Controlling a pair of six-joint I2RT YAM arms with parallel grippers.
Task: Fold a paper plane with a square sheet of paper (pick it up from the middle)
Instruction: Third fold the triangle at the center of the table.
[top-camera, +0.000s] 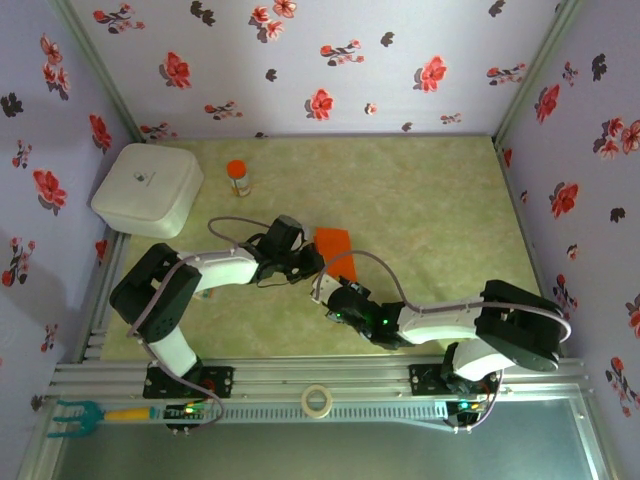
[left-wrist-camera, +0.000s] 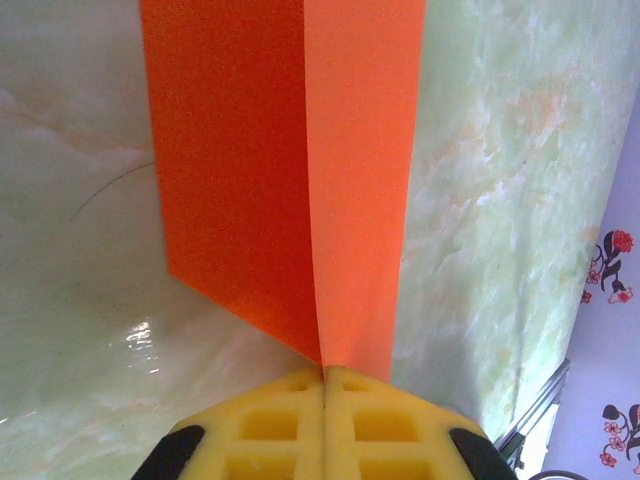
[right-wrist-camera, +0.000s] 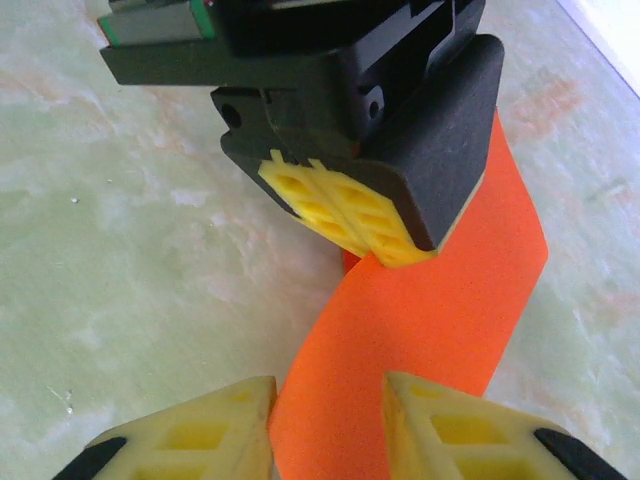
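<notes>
Nearest us, our right gripper (right-wrist-camera: 330, 395) stands with jaws part-way apart and the square sheet of paper (right-wrist-camera: 430, 310) in the gap; we cannot tell whether the pads touch it. Just beyond, our left gripper (left-wrist-camera: 325, 375) is pinched tight on the sheet's crease, near the middle of the table (top-camera: 420, 200). We judge the task to be at an early stage: one centre fold looks made, with nose and wings left to do. Farther back stand an orange-capped bottle (top-camera: 238, 178) and a white box (top-camera: 147, 190).

One orange sheet of paper (top-camera: 333, 242), one orange-capped bottle (top-camera: 238, 178), one white box (top-camera: 147, 188), one tape roll (top-camera: 317, 400), one green-pronged tool (top-camera: 70, 415), and two grippers: left gripper (left-wrist-camera: 325, 375), right gripper (right-wrist-camera: 330, 400).
</notes>
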